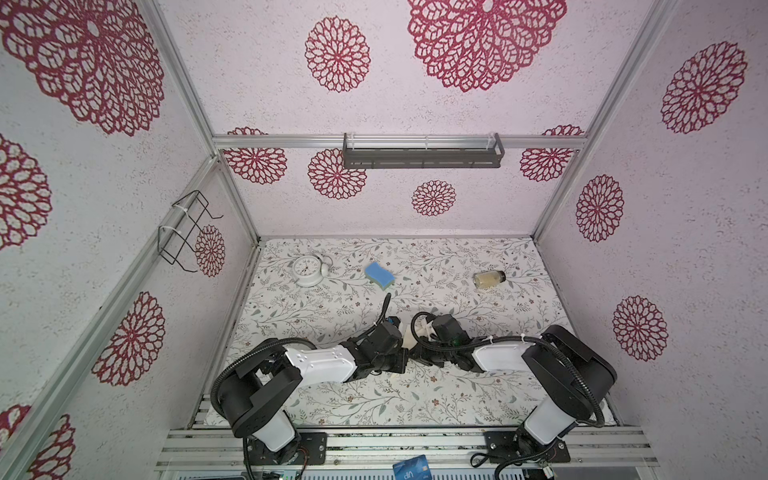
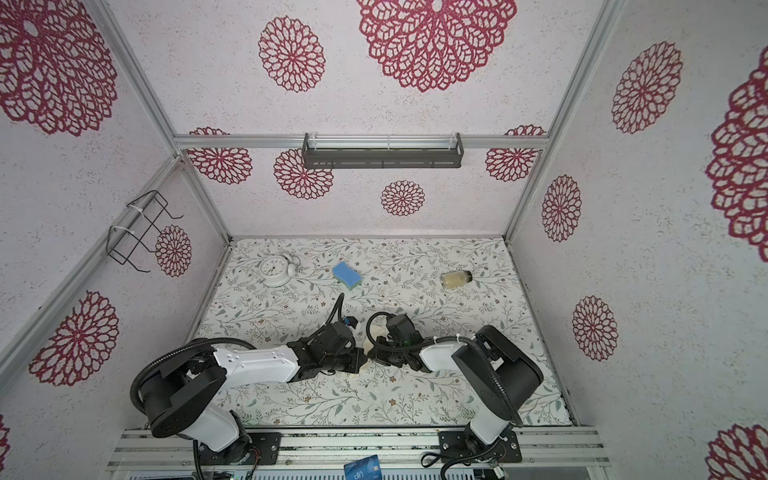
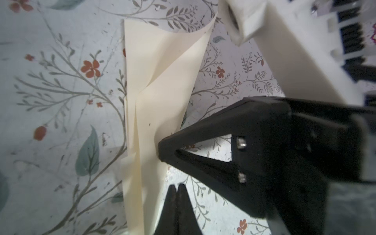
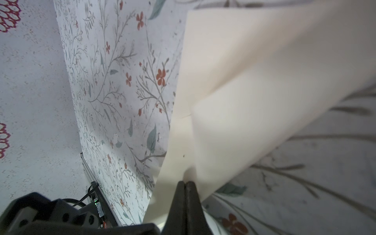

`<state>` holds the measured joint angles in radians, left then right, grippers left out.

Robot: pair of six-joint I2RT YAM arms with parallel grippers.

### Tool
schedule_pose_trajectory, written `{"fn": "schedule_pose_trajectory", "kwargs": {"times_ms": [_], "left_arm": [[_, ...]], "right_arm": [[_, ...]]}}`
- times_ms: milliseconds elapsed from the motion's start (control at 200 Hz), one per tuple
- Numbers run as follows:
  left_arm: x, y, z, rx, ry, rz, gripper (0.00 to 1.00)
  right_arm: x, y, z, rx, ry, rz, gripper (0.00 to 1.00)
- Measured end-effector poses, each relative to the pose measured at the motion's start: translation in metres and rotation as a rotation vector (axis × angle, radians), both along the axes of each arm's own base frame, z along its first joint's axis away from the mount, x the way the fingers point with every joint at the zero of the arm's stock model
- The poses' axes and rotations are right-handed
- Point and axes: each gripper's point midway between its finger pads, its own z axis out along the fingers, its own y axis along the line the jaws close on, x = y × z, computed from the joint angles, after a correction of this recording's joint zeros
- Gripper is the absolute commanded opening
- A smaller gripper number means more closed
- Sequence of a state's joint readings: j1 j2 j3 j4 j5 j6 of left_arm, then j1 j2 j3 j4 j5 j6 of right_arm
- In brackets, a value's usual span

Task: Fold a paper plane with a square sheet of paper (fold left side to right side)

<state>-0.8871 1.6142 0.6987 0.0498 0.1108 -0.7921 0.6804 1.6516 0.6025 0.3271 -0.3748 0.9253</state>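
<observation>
The square sheet of paper (image 3: pixel 158 97) is cream and lies on the floral table, folded into a narrow shape with creases and layered flaps. One flap curls up off the table. My right gripper (image 4: pixel 185 182) is shut, with its fingertips on top of the folded paper; in the left wrist view its black fingers (image 3: pixel 183 140) press down on the paper. My left gripper (image 3: pixel 177 186) is shut just beside the paper's edge, with nothing showing between its fingers. In both top views the two grippers meet at mid-table (image 1: pixel 409 357) and hide nearly all of the paper.
A white alarm clock (image 1: pixel 308 270), a blue sponge (image 1: pixel 380 275) and a small jar on its side (image 1: pixel 489 279) lie towards the back of the table. A wire rack (image 1: pixel 183 232) hangs on the left wall. A blue card (image 1: pixel 411 467) sits on the front rail.
</observation>
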Motion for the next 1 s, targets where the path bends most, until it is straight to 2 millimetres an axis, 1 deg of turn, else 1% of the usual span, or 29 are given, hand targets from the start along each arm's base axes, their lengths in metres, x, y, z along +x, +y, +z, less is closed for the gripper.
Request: {"fn": "schedule_pose_trajectory", "kwargs": {"times_ms": [320,570,1001], "left_arm": [[0.004,0.004,-0.006,0.026,-0.008,0.025,0.0],[0.0,0.012,-0.016,0.048,0.006,0.04,0.0],[-0.003,0.014,-0.02,-0.002,0.002,0.074,0.0]], "right_arm": [[0.0,0.0,0.0,0.001,0.0,0.0,0.0],[0.001,0.001,0.0,0.005,-0.001,-0.002,0.0],[0.001,0.001,0.0,0.009,0.01,-0.013,0.0]]}}
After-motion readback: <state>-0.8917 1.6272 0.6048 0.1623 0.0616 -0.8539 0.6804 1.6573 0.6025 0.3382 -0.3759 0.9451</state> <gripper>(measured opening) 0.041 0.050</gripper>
